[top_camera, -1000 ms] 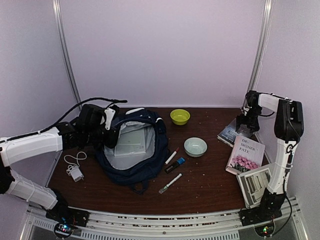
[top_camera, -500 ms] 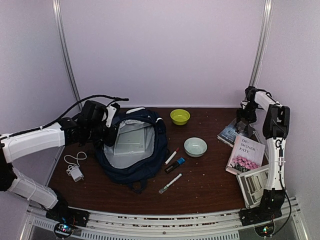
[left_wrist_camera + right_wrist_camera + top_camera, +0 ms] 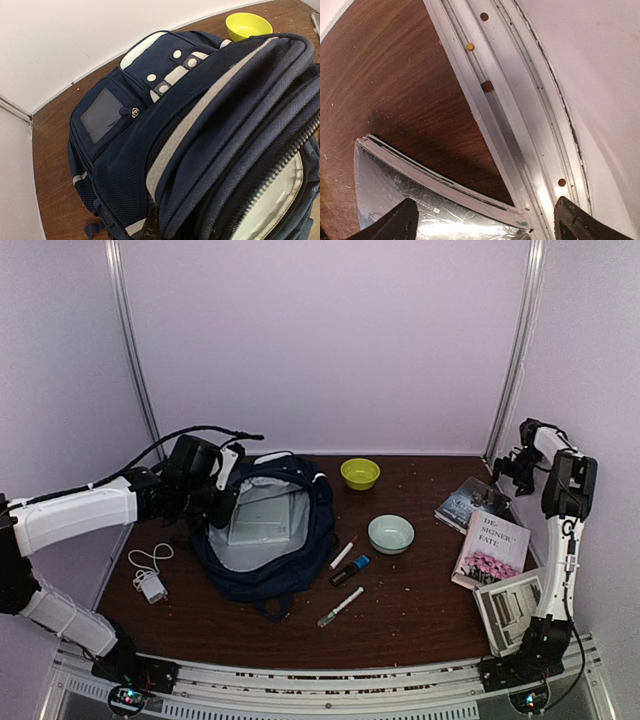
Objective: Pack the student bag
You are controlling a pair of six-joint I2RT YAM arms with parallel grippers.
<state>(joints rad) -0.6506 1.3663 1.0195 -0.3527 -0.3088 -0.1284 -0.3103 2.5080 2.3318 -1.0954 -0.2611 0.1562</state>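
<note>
Student bag (image 3: 268, 578) lies unzipped; your left gripper (image 3: 220, 502) pinches its rim, your right gripper (image 3: 487, 222) gapes wide, empty, over a book (image 3: 405, 197).

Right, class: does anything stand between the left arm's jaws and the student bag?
Nothing visible does. The left jaws sit right at the left rim of the student bag, and its navy fabric fills the left wrist view with nothing in front.

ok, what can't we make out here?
- Left tool: grip state. Hidden at the navy-blue fabric backpack rim in top view; unclear in left wrist view.
- Pale flat item inside backpack: identity, too small.
- Glossy grey book cover: cut off, right wrist view.
</note>
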